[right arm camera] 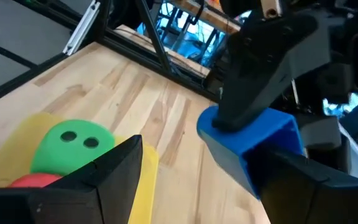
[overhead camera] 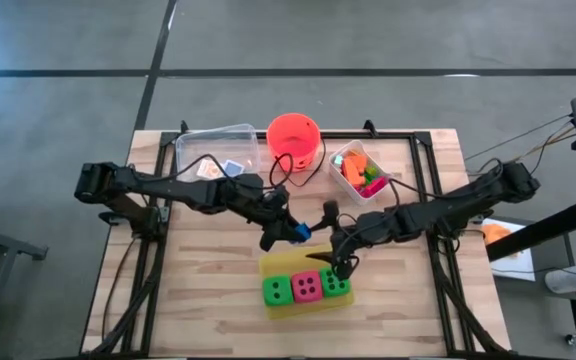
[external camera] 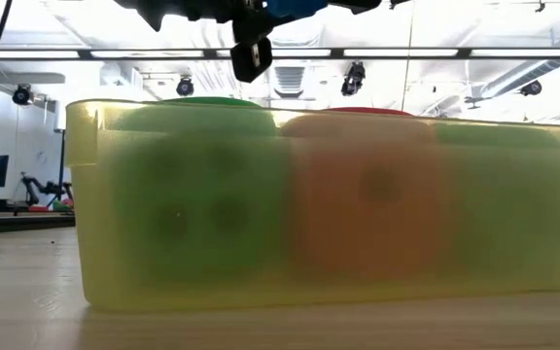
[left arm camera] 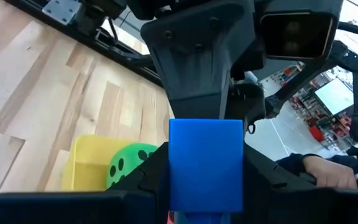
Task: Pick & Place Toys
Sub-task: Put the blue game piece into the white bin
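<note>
Item in hand: one blue plastic block [left arm camera: 205, 163], flat-faced, clamped between the fingers of the left gripper [overhead camera: 293, 232], held in the air just beyond the far edge of the deep yellow tray [overhead camera: 280, 264], near table centre.

Already placed: a green foam die [overhead camera: 277, 291], a pink foam die [overhead camera: 307, 287] and a second green foam die [overhead camera: 336, 283], all black-dotted, in a row in the tray, touching side by side.

Left to do: small coloured plastic pieces [overhead camera: 364, 176] lie in a white tub [overhead camera: 339, 164] at far right; two small cards [overhead camera: 219, 169] sit in a clear lidded box [overhead camera: 216, 140] at far left. The orange-red bucket [overhead camera: 293, 137] stands between them.

Right gripper [overhead camera: 341, 264]: fingers apart, holding nothing, over the tray's far edge, near its middle.

Views: the high view alone shows the tubs and bucket. The left wrist view shows the grip on the block. The low view shows the dice only as blurs through the tray wall; probably three.
</note>
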